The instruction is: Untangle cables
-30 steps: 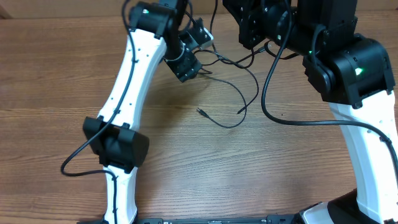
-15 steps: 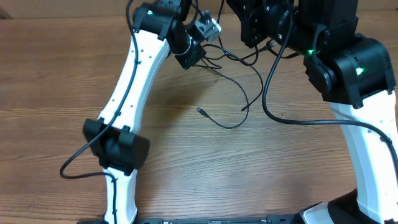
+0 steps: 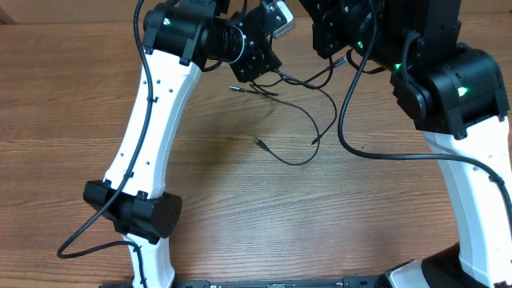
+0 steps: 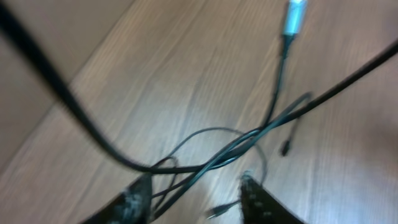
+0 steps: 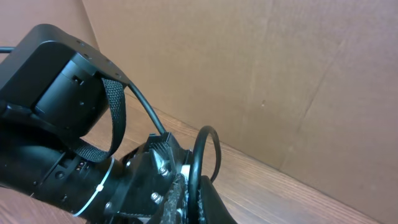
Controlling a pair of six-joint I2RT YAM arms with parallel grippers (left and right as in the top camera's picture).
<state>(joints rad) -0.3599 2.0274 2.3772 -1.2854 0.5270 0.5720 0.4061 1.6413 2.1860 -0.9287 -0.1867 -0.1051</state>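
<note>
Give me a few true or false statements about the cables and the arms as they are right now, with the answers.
1. The cables pass between the left pincer's parted fingers. True.
2. The cables are wound in a neat coil. False: they sprawl in loose loops across the table.
3. A silvery plug tip shows in the left wrist view. True.
4. The right arm shows a red light. False: its light is green.

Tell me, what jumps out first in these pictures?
Two big white-and-black robot arms, the left arm and right arm, bend over a wooden table. Between them, thin black cables sprawl in loose loops towards the far edge. The left tool hangs open over the tangle.
</note>
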